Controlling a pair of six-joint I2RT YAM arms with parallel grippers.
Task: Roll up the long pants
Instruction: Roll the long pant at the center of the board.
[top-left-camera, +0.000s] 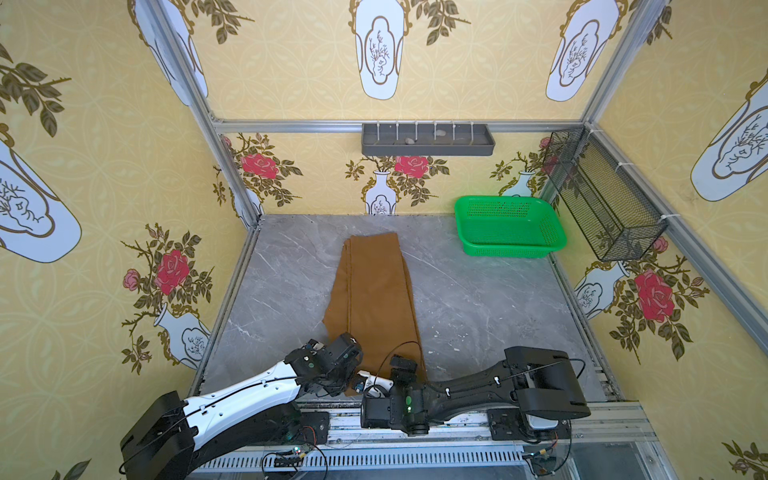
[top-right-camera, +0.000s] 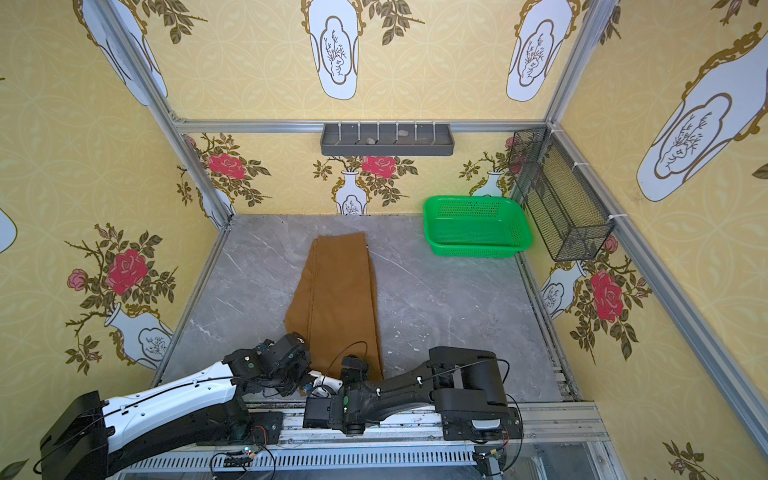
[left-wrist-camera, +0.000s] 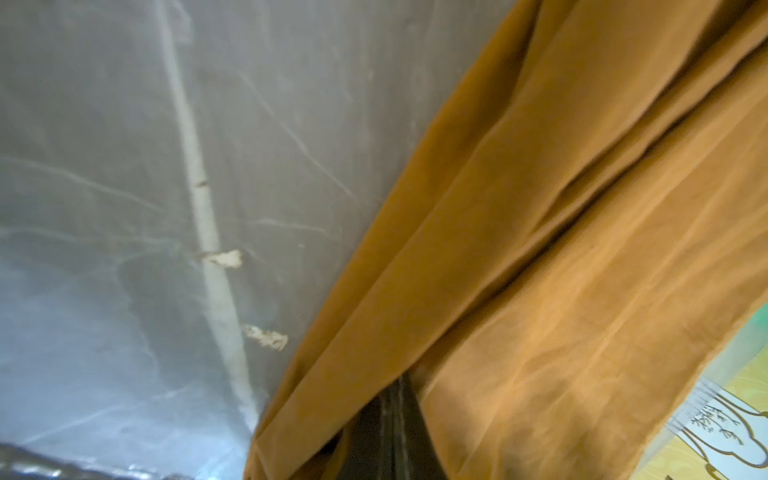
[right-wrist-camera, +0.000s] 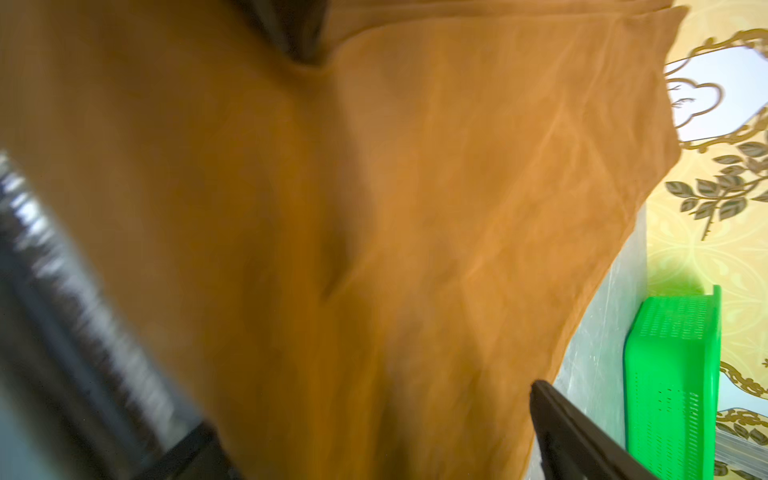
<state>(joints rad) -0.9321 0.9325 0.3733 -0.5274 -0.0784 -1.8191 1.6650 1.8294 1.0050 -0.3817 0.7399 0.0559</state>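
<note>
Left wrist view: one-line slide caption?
Left gripper shut on the edge of the pants, ochre cloth fanning away over the grey marble table.

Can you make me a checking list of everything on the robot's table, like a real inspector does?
Surface: grey marbled tabletop, a few pale flecks.
Job's things: long pants folded lengthwise, lying flat, not yet rolled.
Clutter: green basket in the far right corner, looks empty.
Pincers: left pincer shut on the long pants' near end; right pincer open around the cloth.
Cables: black cable loops above the right wrist; loose wires by the front rail.
Surroundings: yellow flowered walls, grey wall tray, black mesh basket.
</note>
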